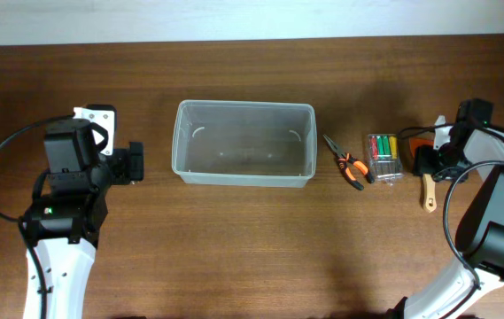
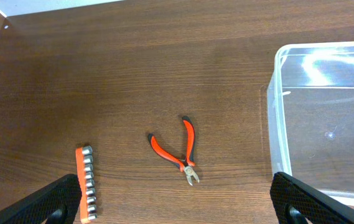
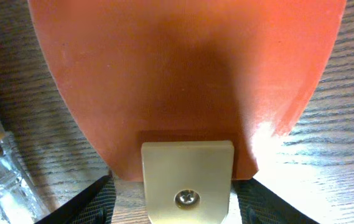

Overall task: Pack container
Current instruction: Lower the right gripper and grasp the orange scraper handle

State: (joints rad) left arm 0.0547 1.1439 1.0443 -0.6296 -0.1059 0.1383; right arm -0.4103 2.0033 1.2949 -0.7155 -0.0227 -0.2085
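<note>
Mid-table, container [image 1: 243, 177], pliers [image 1: 347, 166] nr R wall

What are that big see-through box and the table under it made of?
The container looks like smooth translucent plastic: the table shows through its walls, which catch glare. The table looks like dark wood or wood-grain laminate, fairly matte; the grain shows, but not which.

No legible text or labels anywhere.
</note>
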